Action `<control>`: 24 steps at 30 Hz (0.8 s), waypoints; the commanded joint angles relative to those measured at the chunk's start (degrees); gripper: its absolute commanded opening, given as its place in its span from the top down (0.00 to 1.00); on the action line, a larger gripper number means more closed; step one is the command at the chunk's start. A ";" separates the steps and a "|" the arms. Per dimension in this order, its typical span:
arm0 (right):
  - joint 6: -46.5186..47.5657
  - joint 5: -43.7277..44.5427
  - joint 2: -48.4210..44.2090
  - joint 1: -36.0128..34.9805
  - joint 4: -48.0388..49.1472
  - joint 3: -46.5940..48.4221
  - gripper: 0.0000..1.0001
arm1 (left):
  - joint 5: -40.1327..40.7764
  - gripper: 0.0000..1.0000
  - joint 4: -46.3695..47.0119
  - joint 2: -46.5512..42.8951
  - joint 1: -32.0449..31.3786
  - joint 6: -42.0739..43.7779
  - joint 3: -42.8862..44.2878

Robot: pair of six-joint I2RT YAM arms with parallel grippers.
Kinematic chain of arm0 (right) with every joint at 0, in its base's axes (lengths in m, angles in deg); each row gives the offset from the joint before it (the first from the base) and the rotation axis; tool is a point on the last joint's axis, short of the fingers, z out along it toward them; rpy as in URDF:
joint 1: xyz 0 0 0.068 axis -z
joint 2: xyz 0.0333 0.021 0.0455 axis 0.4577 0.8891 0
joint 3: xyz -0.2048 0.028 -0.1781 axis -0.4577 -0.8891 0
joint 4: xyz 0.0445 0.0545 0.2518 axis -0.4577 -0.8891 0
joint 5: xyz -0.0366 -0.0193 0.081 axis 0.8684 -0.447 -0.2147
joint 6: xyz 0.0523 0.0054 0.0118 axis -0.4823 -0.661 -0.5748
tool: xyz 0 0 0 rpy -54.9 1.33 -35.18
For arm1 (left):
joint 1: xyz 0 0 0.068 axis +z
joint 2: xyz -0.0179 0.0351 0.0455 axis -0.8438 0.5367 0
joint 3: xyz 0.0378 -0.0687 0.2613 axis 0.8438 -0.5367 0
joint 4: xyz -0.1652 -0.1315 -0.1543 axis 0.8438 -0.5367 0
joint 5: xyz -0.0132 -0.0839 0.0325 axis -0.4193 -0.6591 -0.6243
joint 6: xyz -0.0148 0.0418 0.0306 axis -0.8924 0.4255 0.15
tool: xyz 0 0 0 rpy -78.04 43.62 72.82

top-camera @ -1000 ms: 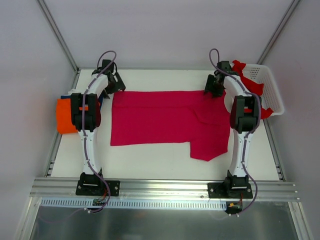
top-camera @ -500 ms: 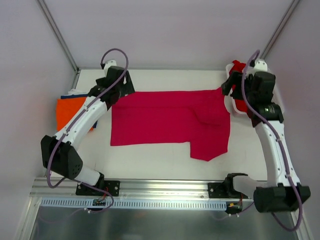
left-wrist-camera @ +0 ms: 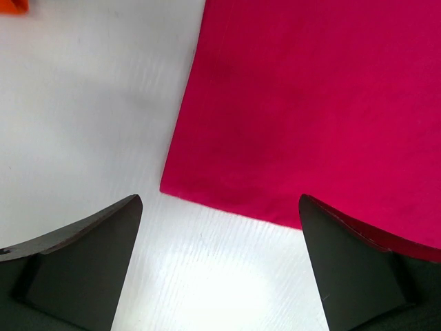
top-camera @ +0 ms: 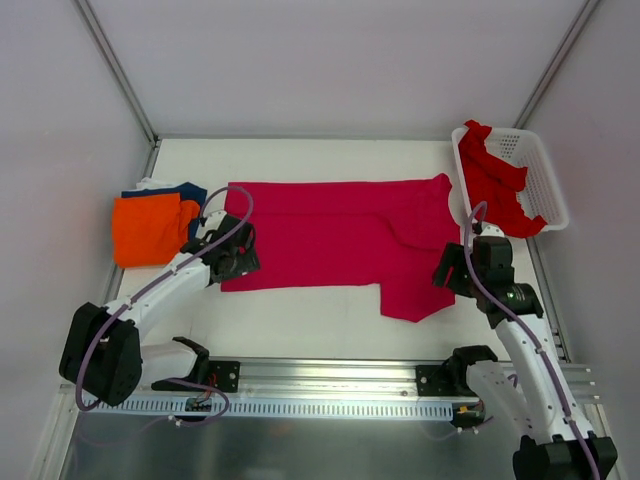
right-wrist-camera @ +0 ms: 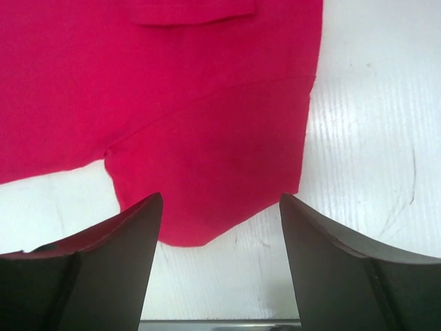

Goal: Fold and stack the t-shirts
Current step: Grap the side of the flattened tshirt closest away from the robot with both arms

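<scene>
Pale walls (top-camera: 330, 60) enclose a white table (top-camera: 300, 322) edged by an aluminium rail (top-camera: 330, 378).

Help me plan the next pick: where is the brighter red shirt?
Top view: the brighter red shirt lies in the white basket at the far right, draped over its rim.

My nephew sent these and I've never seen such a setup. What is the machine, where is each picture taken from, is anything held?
The left arm and right arm are robots bolted to a white table. One picture looks down from above; two come from wrist cameras, dark fingers showing below. A magenta t-shirt lies spread out. An orange shirt and navy shirt sit at the left, a red shirt in a white basket. The left hand and right hand are open, holding nothing.
</scene>
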 commanded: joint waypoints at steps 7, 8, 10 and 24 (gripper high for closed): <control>-5.74 5.87 -1.38 -5.50 -3.15 -1.13 0.28 | 0.70 0.01 0.03 -1.68 -1.35 -5.22 -6.66; -5.92 5.96 -0.67 -6.37 -3.15 -1.13 0.29 | 0.88 0.01 0.03 -1.60 -1.35 -5.49 -7.01; -6.62 6.66 -0.32 -7.69 -2.80 -1.22 0.29 | 1.67 0.01 0.11 -1.42 -1.44 -6.28 -7.80; -9.35 11.67 -1.99 -13.05 -5.96 -0.25 0.30 | 0.79 0.01 5.04 -1.25 -1.35 -5.31 -8.24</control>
